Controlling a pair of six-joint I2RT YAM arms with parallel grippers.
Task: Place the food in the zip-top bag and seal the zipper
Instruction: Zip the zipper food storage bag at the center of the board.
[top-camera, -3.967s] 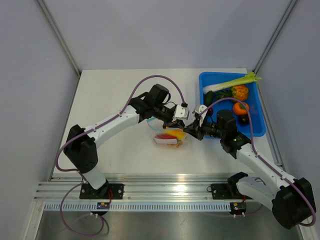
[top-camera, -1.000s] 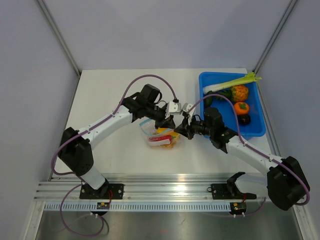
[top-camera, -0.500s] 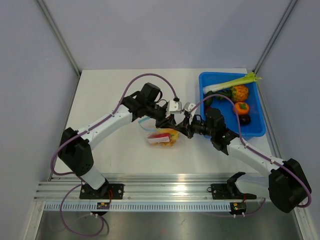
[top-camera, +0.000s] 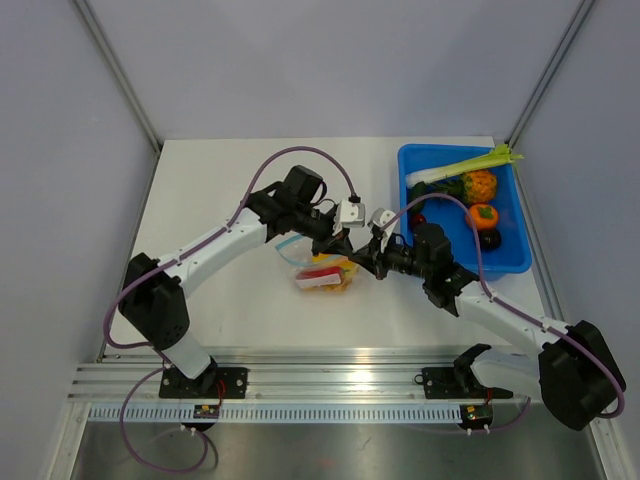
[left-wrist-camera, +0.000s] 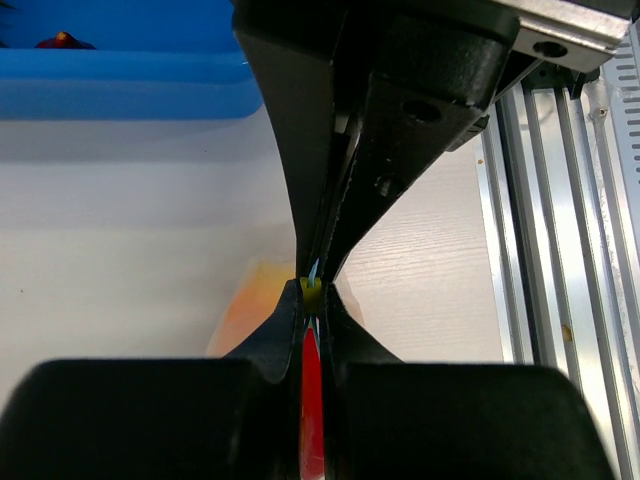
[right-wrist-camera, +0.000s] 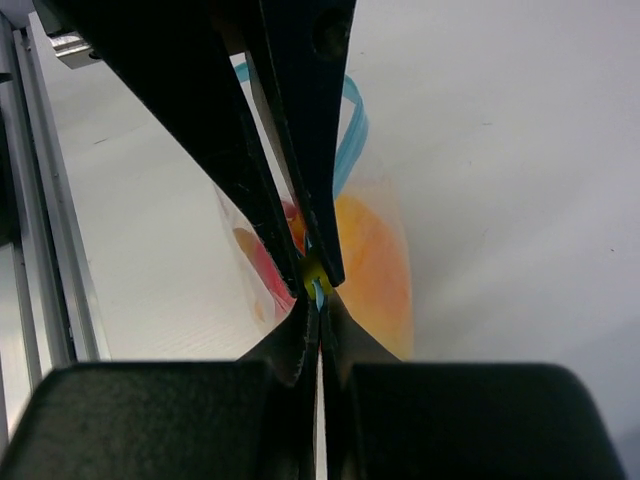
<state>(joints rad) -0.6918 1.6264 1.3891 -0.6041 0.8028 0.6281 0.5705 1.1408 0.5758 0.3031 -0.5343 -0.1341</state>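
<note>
The clear zip-top bag (top-camera: 322, 274) hangs just over the table's middle with the food inside it: red (top-camera: 318, 272), yellow and orange pieces (top-camera: 346, 270). My left gripper (top-camera: 347, 247) and right gripper (top-camera: 362, 259) meet tip to tip at the bag's top edge. Both are shut on the blue-green zipper (right-wrist-camera: 349, 128). In the left wrist view my left gripper (left-wrist-camera: 312, 298) pinches the strip (left-wrist-camera: 314, 271), with a red piece (left-wrist-camera: 311, 400) showing below. In the right wrist view my right gripper (right-wrist-camera: 318, 296) pinches the same strip, with orange food (right-wrist-camera: 372, 262) behind the plastic.
A blue tray (top-camera: 512, 262) stands at the back right, also in the left wrist view (left-wrist-camera: 120, 90). It holds a leek stalk (top-camera: 465, 168), a lumpy orange piece (top-camera: 480, 184), a round orange fruit (top-camera: 482, 215) and a dark item (top-camera: 487, 240). An aluminium rail (top-camera: 330, 382) runs along the near edge.
Both grippers and the bag have shifted a little left since four seconds ago. Both stay pinched on the bag's top edge.
</note>
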